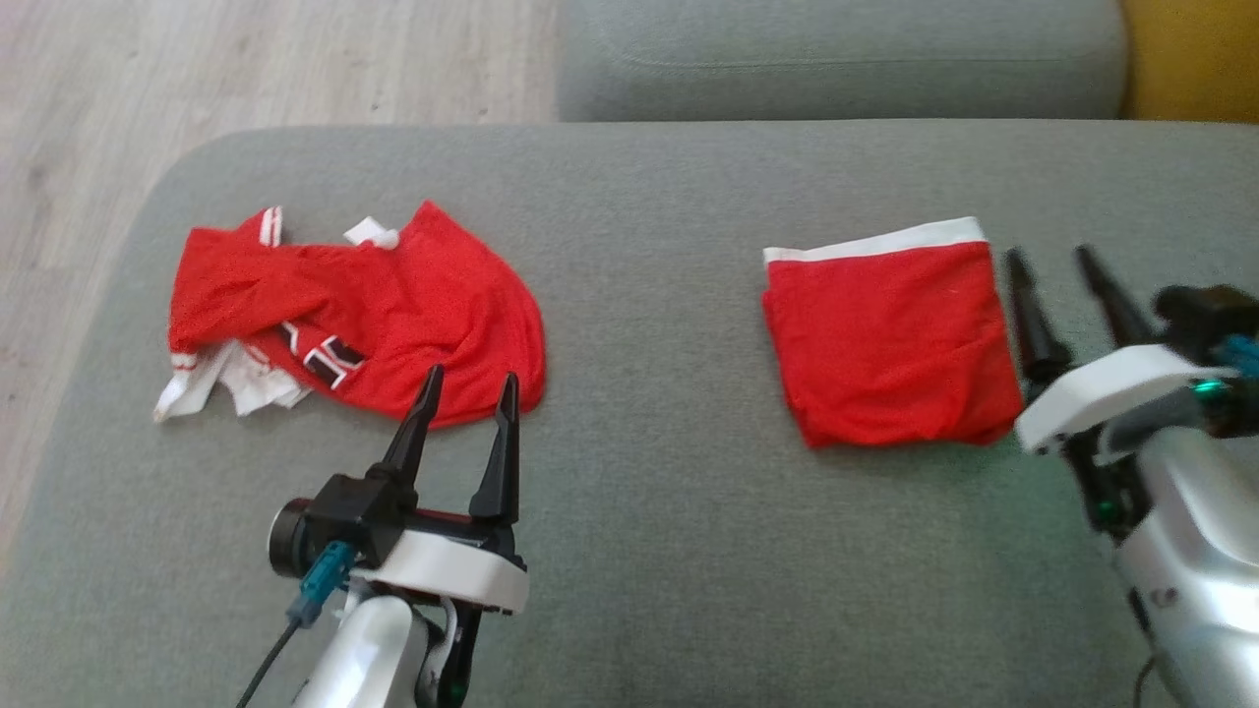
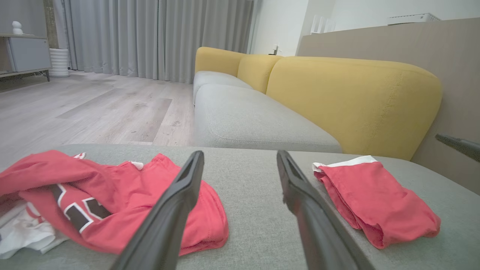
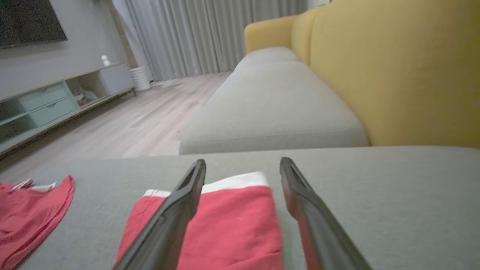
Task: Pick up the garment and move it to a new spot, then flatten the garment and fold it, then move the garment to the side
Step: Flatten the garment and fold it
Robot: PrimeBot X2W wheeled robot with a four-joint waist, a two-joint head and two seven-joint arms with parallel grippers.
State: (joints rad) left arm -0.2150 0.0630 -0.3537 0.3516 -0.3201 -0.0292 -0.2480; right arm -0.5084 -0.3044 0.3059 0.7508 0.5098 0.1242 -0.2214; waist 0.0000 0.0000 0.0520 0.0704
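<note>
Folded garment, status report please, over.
Both open, empty: left claw, right claw. Flat on grey cushion: folded red garment, by right claw. Apart, ahead of left claw: crumpled red jersey.

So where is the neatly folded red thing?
In the head view, the folded red garment lies on the right side of the grey cushion, just left of the right gripper, away from the crumpled red shirt.

Red garment (image 1: 890, 339) — white band (image 1: 875, 244), grey cushion (image 1: 639, 551)

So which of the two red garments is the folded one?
The red garment with the white band, beside the right tool; the jersey lies crumpled.
</note>
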